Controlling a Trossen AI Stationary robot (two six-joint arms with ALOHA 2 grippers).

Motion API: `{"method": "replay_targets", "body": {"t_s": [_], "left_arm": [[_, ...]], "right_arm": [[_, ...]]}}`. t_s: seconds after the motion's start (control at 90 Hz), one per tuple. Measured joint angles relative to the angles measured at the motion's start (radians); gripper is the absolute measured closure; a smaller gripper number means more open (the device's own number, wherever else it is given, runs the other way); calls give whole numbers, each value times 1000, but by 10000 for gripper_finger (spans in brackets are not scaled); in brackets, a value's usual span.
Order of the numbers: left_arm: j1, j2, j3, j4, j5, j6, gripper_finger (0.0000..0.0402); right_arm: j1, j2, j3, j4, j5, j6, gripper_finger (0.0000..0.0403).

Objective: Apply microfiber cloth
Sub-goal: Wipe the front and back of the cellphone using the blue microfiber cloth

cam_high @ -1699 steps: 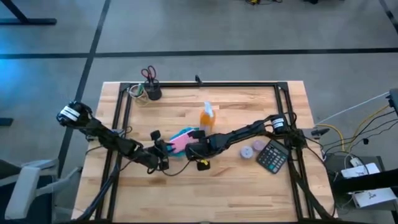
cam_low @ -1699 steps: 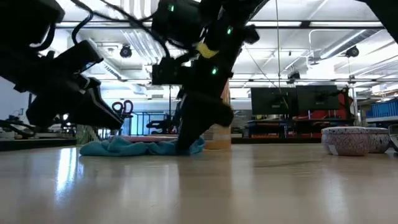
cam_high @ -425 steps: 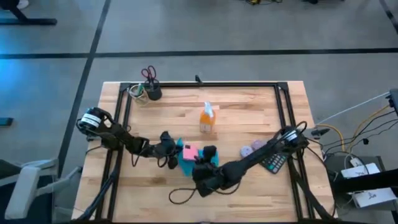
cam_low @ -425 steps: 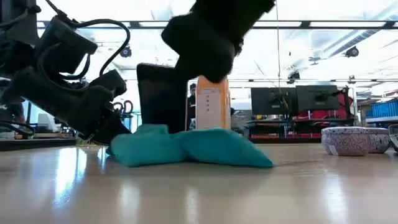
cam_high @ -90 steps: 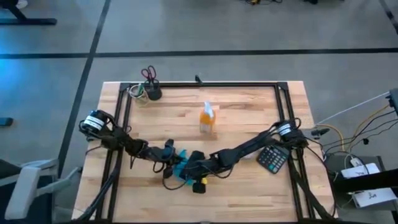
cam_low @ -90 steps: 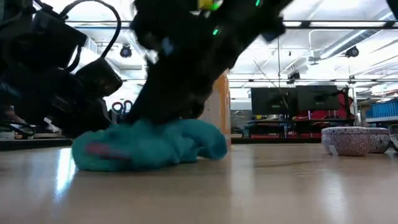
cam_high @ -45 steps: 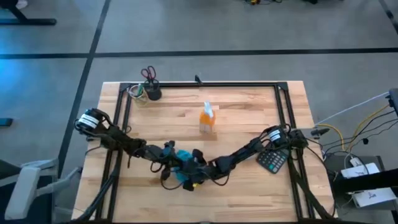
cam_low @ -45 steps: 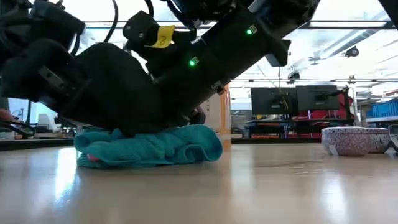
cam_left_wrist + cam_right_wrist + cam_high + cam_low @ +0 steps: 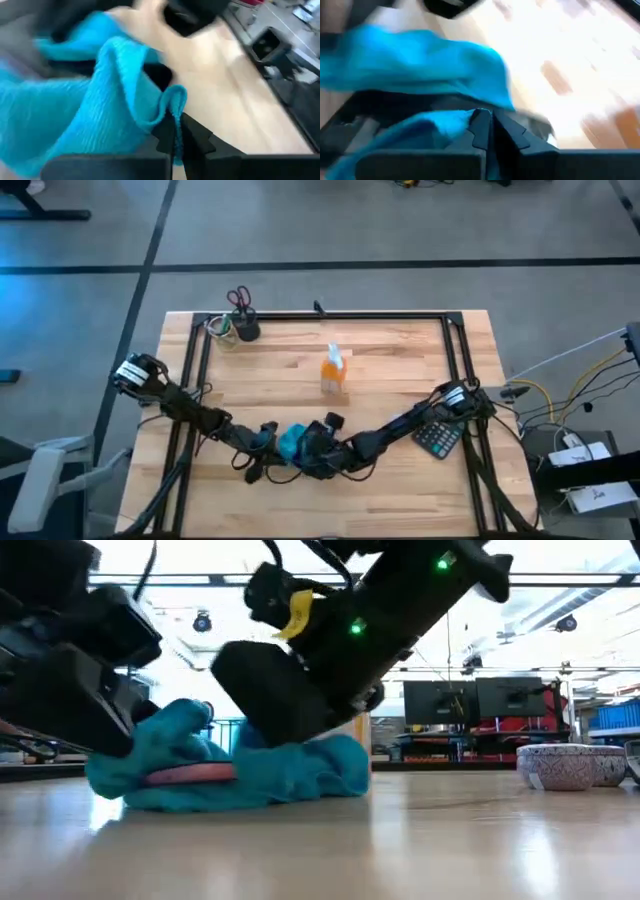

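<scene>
The microfiber cloth [image 9: 290, 443] lies bunched near the front middle of the wooden counter [image 9: 400, 490], with something flat and pink [image 9: 190, 774] showing in its folds in the low view. The left claw [image 9: 262, 442] meets it from the left, fingers pinched shut on a fold of the cloth, as the left wrist view shows. The right claw [image 9: 312, 442] presses in from the right, closed on the fabric too. An orange spray bottle [image 9: 334, 370] stands farther back, and a calculator [image 9: 437, 436] lies off to the right.
</scene>
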Motion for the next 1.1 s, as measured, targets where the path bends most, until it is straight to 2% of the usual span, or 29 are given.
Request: {"method": "replay_targets", "body": {"t_s": [0.289,0.533,0.656,0.9,1.1], "left_arm": [[-20,164,169,10,-209,91,401],[0,293,287,11,-264,113,401],[0,341,304,34,-290,103,401],[1,287,242,12,-292,71,401],[3,248,217,-2,-344,81,401]], "right_arm": [[-7,47,-2,83,6,52,403],[2,62,0,100,-13,17,403],[16,51,10,76,-29,-9,403],[57,-33,9,-91,-119,-24,403],[72,-40,0,106,-208,-126,403]]}}
